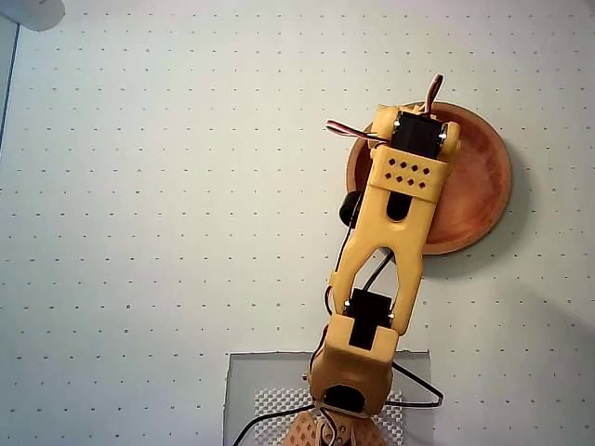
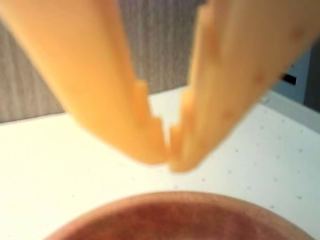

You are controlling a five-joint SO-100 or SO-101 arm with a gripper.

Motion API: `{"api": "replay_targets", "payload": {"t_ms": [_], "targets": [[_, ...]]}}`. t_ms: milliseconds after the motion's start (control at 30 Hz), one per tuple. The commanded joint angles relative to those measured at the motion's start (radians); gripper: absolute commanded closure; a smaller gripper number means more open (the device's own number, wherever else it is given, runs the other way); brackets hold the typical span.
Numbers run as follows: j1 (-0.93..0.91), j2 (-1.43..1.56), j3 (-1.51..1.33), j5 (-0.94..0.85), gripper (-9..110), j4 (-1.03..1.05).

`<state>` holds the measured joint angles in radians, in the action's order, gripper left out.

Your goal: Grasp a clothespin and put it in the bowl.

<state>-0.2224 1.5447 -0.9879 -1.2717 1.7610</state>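
Wrist view: the orange two-finger end effector (image 2: 170,157) hangs clenched, tips touching and empty, above the round reddish-brown wooden bowl (image 2: 175,217). No clothespin shows in either view (the arm hides part of the bowl overhead), so I cannot tell whether it is delivered.

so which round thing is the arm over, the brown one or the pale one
The reddish-brown bowl, right of centre in the overhead view; the arm covers its left side. The pale thing sits far off, top-left.

A lab-like bench: white dotted table (image 1: 139,186), robot arm (image 1: 390,242).
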Motion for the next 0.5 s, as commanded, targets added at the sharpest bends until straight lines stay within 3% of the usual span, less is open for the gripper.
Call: {"api": "replay_targets", "payload": {"t_ms": [0,267,467], "targets": [[0.098,0.17,-0.058,0.238,105,0.023],[0.339,0.347,-0.225,0.729,105,0.008],[0.436,0.525,-0.425,1.065,105,-0.164]]}}
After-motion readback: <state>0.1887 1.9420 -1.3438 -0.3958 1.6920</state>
